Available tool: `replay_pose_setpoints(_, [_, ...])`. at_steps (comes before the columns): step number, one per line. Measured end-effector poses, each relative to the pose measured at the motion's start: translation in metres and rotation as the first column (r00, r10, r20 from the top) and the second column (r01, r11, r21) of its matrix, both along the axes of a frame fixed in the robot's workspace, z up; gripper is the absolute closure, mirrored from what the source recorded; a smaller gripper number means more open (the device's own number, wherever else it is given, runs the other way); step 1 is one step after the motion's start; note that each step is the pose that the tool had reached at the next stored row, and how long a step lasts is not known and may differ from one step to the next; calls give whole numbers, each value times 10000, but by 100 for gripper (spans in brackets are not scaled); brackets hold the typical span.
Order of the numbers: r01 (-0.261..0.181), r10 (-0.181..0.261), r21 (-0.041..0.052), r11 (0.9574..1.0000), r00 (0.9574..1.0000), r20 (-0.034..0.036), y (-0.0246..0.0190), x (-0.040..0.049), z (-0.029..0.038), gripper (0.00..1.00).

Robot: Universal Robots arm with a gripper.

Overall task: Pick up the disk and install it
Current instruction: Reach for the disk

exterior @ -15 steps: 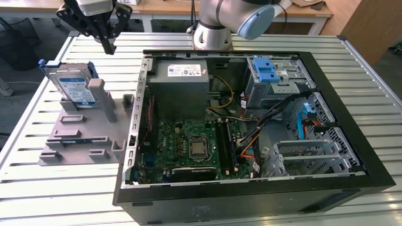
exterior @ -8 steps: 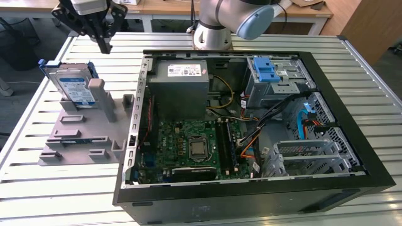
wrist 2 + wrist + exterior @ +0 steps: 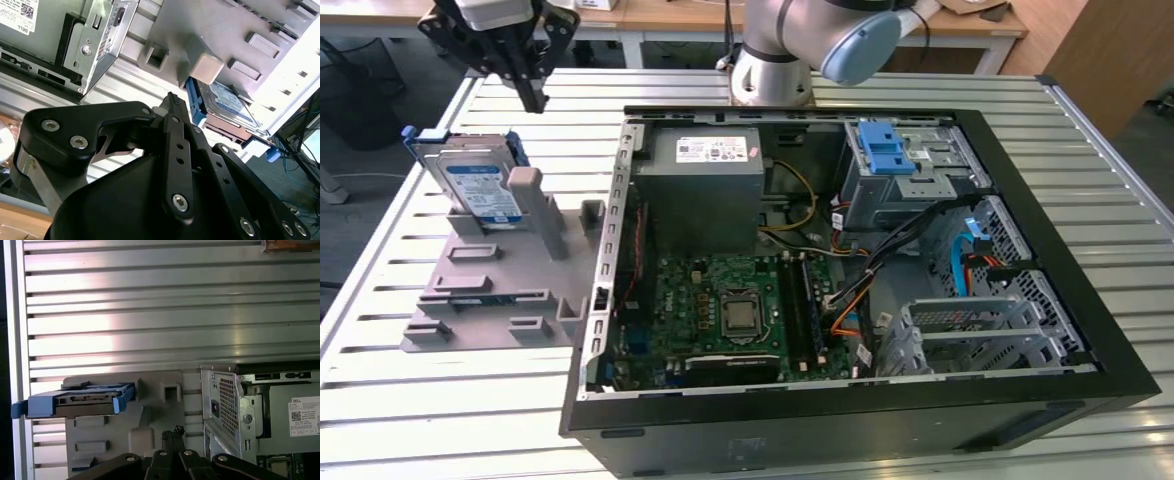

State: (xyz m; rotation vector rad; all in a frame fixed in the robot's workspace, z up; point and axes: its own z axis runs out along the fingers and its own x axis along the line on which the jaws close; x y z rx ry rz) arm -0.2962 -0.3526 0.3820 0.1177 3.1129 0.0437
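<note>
Slatted metal forms the table (image 3: 400, 400), and wooden desks (image 3: 680, 12) run along the back of the room. An open black computer case (image 3: 854, 415) lies on its side across the middle and right of the exterior view. Its green motherboard (image 3: 734, 300) and grey power supply (image 3: 707, 180) are exposed, and a blue latch (image 3: 883, 150) sits on the drive cage toward the upper right. The arm's base (image 3: 774, 70) stands just behind the case.

Left of the case in the exterior view sits a grey holder (image 3: 480, 285) with slots and posts. The disk (image 3: 478, 185) stands on edge in the holder's far end, leaning back, with its label facing the camera and blue rails framing it. The second wrist view shows the disk (image 3: 227, 102) propped against a grey post, and the first wrist view shows the disk (image 3: 82, 400) edge-on in the same holder.

The end effector (image 3: 532, 100) hangs at the upper left of the exterior view, above and a little beyond the disk, clear of it. Its black fingers are pressed together to a point with nothing between them; both wrist views show the end effector (image 3: 173, 100) (image 3: 176, 431) this way.
</note>
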Motion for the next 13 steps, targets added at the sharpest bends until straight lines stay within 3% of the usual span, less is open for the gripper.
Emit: replay_pose_setpoints(13, [0, 0, 0, 10000, 10000, 0, 50, -136, -16, 89])
